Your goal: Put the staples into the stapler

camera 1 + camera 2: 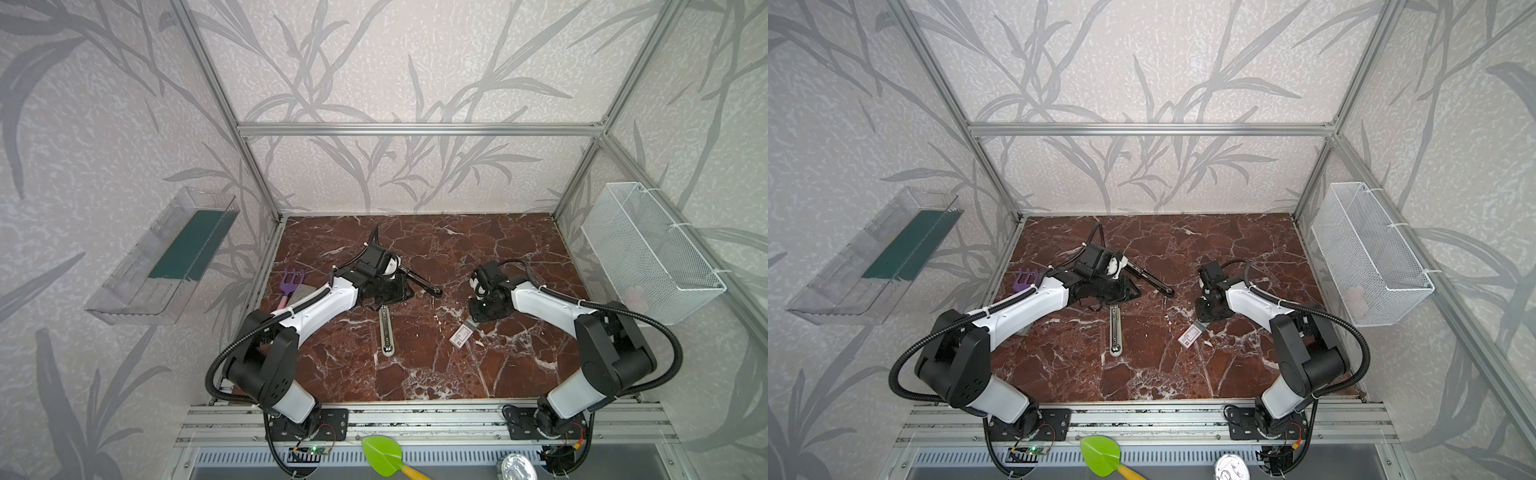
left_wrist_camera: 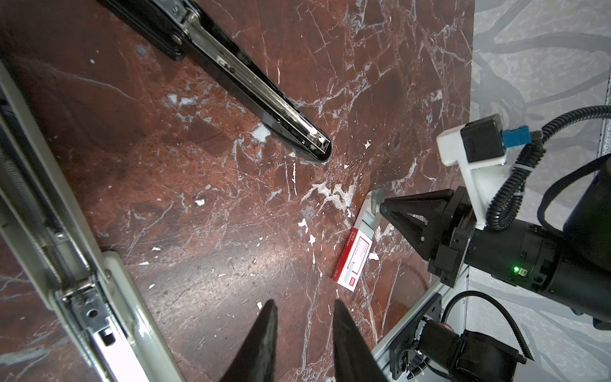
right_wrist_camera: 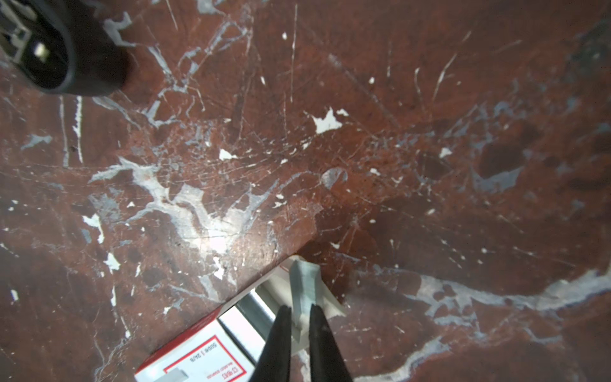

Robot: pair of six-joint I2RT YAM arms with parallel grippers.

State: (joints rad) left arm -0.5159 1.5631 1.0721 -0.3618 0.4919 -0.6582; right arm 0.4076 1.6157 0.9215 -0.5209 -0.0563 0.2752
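Right gripper (image 3: 300,309) pinches the end flap of the inner tray (image 3: 302,281), likely to draw it from the staples box (image 2: 355,261) lying flat on the table (image 2: 198,215) near the opened black stapler (image 2: 264,99); left gripper (image 2: 302,302) hovers part-spread, empty, probably waiting.

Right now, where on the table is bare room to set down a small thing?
Free: the front of the table, between white stapler and front rail; also the back right corner, behind the right gripper. Crowded: the middle left, with black stapler, and around the staples box.
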